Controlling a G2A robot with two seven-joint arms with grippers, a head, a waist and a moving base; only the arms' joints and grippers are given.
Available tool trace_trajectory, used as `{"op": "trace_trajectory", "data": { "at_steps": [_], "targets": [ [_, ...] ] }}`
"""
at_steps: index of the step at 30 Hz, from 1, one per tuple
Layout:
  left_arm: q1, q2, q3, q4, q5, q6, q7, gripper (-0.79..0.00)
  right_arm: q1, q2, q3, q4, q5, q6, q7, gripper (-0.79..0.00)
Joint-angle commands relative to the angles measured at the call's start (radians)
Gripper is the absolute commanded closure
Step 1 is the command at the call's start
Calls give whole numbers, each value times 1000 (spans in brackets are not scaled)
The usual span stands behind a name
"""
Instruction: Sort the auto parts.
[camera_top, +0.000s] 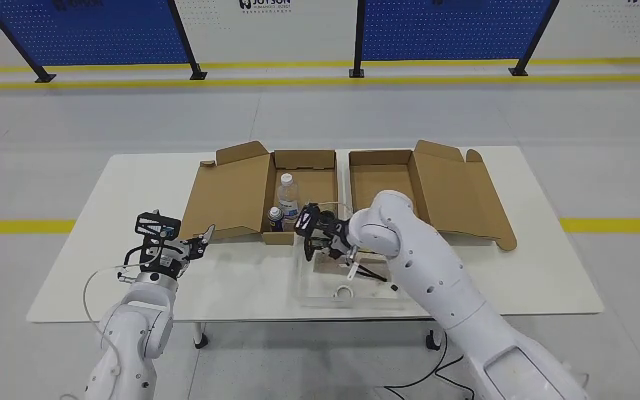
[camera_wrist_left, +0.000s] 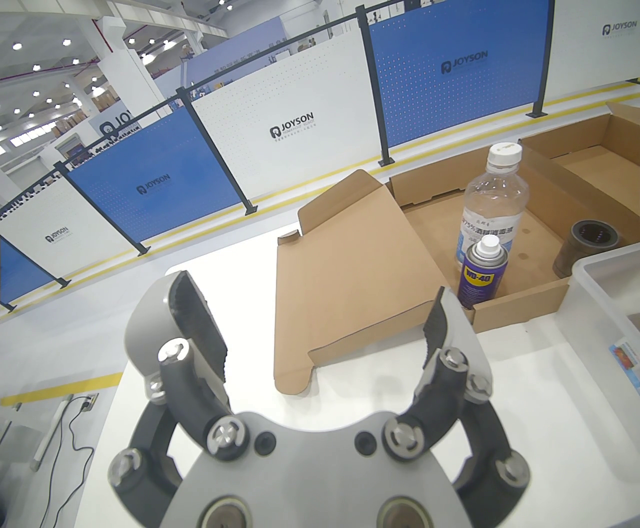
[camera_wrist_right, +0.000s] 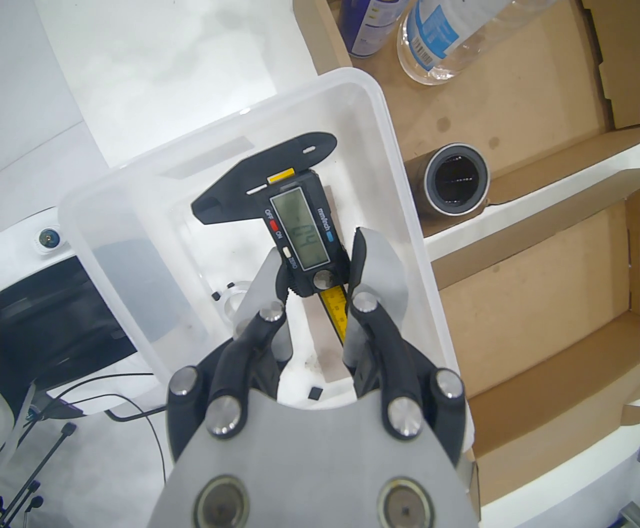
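My right gripper (camera_wrist_right: 320, 265) is shut on a black digital caliper (camera_wrist_right: 300, 235) with a yellow scale. It holds the caliper above a clear plastic bin (camera_wrist_right: 390, 165). In the top view this gripper (camera_top: 312, 228) hangs over the bin's (camera_top: 300, 285) left end, near the front edge of the left cardboard box (camera_top: 305, 160). That box holds a clear bottle (camera_wrist_left: 492, 210), a blue spray can (camera_wrist_left: 482, 272) and a dark cylindrical bearing (camera_wrist_right: 452, 180). My left gripper (camera_wrist_left: 310, 295) is open with nothing in it, well above the table to the left of the box's folded-out flap (camera_wrist_left: 345, 280).
A second open cardboard box (camera_top: 385, 180) lies to the right of the first, with flaps (camera_top: 470, 195) spread toward the table's right side. Small parts, including a ring (camera_top: 343, 292), lie in the bin. Bare white tabletop (camera_top: 100, 230) stretches along the left.
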Motion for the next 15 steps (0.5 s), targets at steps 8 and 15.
{"op": "trace_trajectory", "data": {
  "at_steps": [8,15],
  "targets": [
    [0,0,0,0,0,0,0,-785,-14,20,48,-93,39,4,16,0],
    [0,0,0,0,0,0,0,-785,-17,29,59,-127,61,9,20,0]
  ]
}}
